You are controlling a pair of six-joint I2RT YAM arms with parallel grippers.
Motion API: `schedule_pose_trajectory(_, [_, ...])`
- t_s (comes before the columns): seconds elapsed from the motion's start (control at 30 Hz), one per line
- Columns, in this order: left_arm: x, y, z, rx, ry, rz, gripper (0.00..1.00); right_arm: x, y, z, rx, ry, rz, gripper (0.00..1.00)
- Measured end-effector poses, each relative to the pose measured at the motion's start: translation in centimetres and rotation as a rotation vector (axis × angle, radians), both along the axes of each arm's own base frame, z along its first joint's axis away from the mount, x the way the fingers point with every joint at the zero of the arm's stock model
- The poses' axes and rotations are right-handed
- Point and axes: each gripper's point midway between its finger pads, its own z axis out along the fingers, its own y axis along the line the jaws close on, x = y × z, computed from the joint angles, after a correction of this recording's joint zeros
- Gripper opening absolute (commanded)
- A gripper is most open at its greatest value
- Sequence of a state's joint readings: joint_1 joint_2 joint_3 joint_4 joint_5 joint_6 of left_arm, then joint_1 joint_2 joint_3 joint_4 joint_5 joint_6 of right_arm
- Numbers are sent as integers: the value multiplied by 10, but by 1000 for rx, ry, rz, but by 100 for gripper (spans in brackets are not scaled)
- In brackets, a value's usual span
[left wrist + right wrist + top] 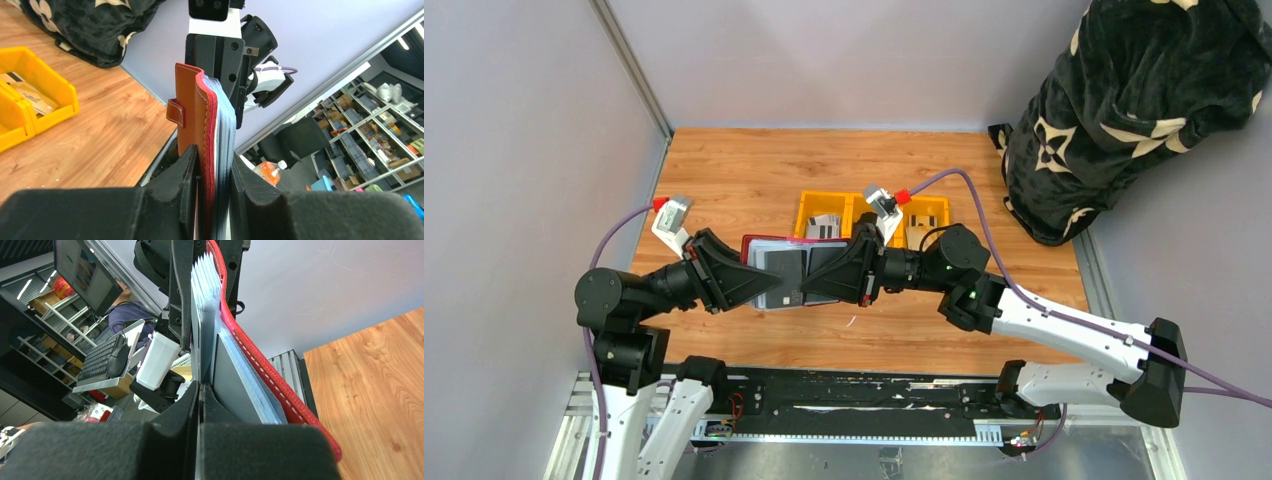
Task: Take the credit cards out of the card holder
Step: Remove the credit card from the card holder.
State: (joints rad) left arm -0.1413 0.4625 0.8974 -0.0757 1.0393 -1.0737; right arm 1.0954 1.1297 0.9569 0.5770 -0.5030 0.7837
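Top external view: the card holder (792, 262) is held open above the table (744, 170) between both arms, just in front of the yellow bin (807, 203). The left end effector (212, 172) pinches its red cover and clear sleeves together. The right end effector (200, 390) is pressed together at the sleeve edges; an inner sleeve layer lies between its fingers.

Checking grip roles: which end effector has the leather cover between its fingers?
Left end effector: clamps card holder cover plus sleeves. Right end effector pinches only an inner layer, cover outside.
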Motion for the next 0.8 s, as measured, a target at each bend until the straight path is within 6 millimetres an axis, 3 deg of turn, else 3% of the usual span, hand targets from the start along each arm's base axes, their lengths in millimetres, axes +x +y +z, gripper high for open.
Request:
schedule_pose_trajectory(0.17, [1, -1, -1, 3, 6, -7, 15, 0, -2, 0, 4, 3, -8, 2])
schedule_pose_trajectory(0.3, [0, -1, -1, 3, 6, -8, 10, -1, -2, 0, 6, 5, 0, 28])
schedule_pose_trajectory(0.4, [1, 0, -1, 3, 5, -5, 8, -2, -2, 3, 19, 2, 9, 35])
schedule_pose_trajectory(0.5, [1, 0, -1, 2, 5, -4, 7, -3, 0, 7, 29, -3, 15, 33])
schedule_pose_trajectory(0.67, [0, 0, 1, 1, -1, -4, 5, -2, 3, 11, 38, 1, 24, 16])
schedule_pose_trajectory(0.8, [-2, 0, 4, -1, -13, -4, 5, 0, 3, 13, 47, 23, 30, 13])
